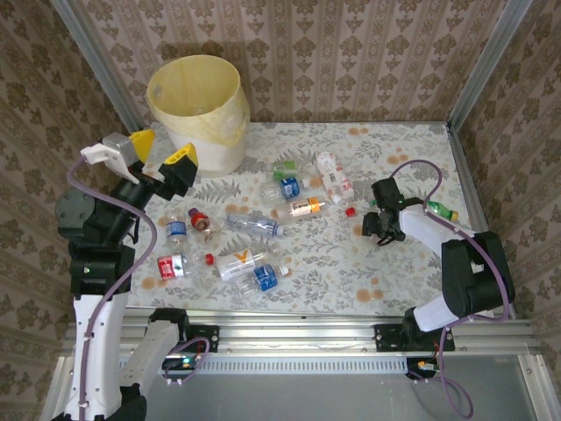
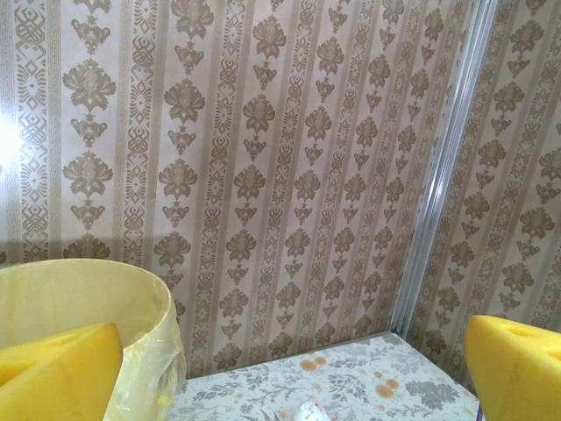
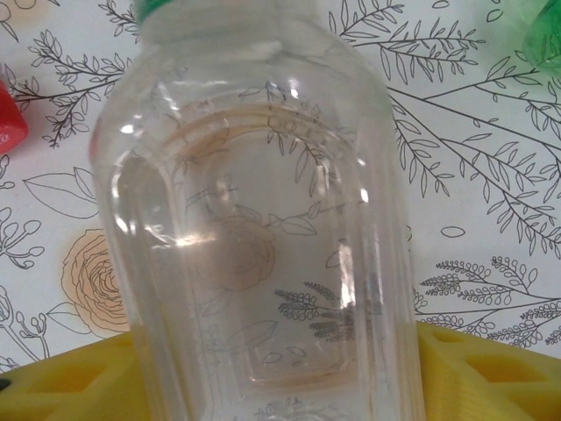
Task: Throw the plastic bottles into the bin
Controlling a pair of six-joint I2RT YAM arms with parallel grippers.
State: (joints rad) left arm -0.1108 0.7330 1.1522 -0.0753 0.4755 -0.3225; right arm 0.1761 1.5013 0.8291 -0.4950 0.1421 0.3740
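My right claw (image 1: 382, 217) straddles a clear, green-capped plastic bottle (image 3: 263, 219) on the floral surface (image 1: 351, 267). Gripped or not, I cannot tell. My left claw (image 1: 162, 153) gapes wide, empty, beside the tall pale-yellow bin (image 1: 210, 132).

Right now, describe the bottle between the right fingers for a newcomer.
Right side of the table, at the right arm's fingers, between a loose red cap and a green bottle. It is the clear bottle with a green cap and no visible label.
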